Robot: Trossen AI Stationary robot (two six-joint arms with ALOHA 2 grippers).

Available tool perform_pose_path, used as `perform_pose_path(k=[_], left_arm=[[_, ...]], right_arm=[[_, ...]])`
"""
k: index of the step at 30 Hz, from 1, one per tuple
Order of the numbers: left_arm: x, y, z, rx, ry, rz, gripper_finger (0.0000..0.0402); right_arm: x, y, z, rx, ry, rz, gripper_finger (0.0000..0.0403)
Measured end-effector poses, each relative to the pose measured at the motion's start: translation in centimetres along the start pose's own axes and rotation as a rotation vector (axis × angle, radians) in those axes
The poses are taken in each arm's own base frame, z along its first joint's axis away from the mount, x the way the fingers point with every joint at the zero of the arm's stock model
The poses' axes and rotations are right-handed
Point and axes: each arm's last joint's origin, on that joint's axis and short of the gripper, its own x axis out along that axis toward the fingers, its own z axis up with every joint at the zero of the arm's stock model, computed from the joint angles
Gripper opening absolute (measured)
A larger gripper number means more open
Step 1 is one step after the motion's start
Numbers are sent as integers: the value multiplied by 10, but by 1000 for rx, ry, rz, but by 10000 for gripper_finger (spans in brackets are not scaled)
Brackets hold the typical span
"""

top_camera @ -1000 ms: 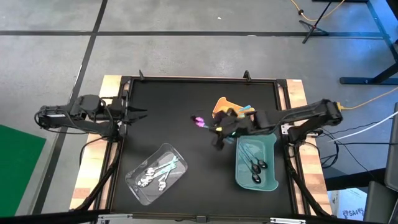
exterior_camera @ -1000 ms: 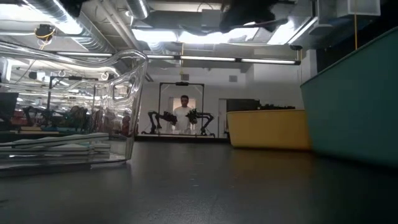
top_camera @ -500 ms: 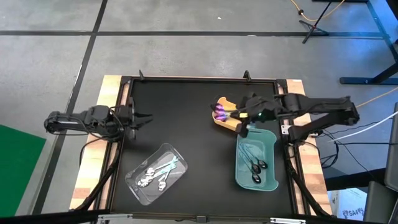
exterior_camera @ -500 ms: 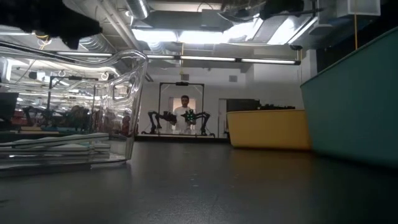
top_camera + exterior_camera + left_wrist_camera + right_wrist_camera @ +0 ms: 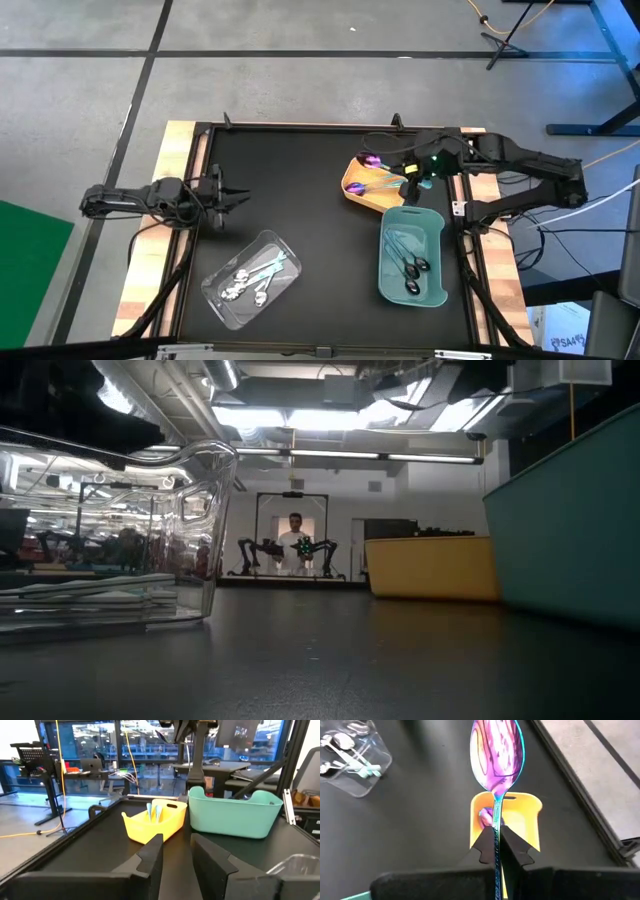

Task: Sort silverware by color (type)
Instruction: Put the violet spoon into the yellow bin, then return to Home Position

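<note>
The right claw (image 5: 495,851), pinching an iridescent purple spoon (image 5: 497,750), has swung over the yellow tray (image 5: 358,187); handle points back toward the claw.

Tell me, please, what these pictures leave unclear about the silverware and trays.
- Yellow tray, high view: the right end effector and its iridescent spoon cover part of it, so no count of what it holds.
- Teal tray, low view: its wall hides the contents.
- Clear tray, high view: spoons overlap, too small to count.
</note>
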Motion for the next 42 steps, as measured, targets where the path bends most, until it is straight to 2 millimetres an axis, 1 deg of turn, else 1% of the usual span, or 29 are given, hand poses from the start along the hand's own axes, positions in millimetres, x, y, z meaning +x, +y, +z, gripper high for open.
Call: perform_pose_path(k=[4,7,12,17,21,26,32,38,42], left_arm=[[2,0,-12,3,15,-2,94],[5,-1,-18,-1,3,-3,94],[7,-2,-21,20,-50,-25,94],[7,-4,-22,51,-43,-93,94],[7,-5,-23,48,-37,-116,94],[7,-4,-23,52,-35,-111,94],[7,-4,-23,52,-36,-110,94],[7,-4,-23,52,-35,-109,94],[7,-4,-23,52,-35,-109,94]], right_arm=[[0,-9,-1,-31,13,-24,0],[1,-15,0,-58,23,-3,0],[2,-22,0,-128,29,43,0],[2,-30,-2,-245,55,26,1],[7,-37,-5,-294,74,6,1],[23,-48,-17,-306,146,-15,1],[48,-58,-32,-277,188,-26,0],[77,-60,-47,-280,153,28,0],[96,-60,-58,-271,191,43,0]])
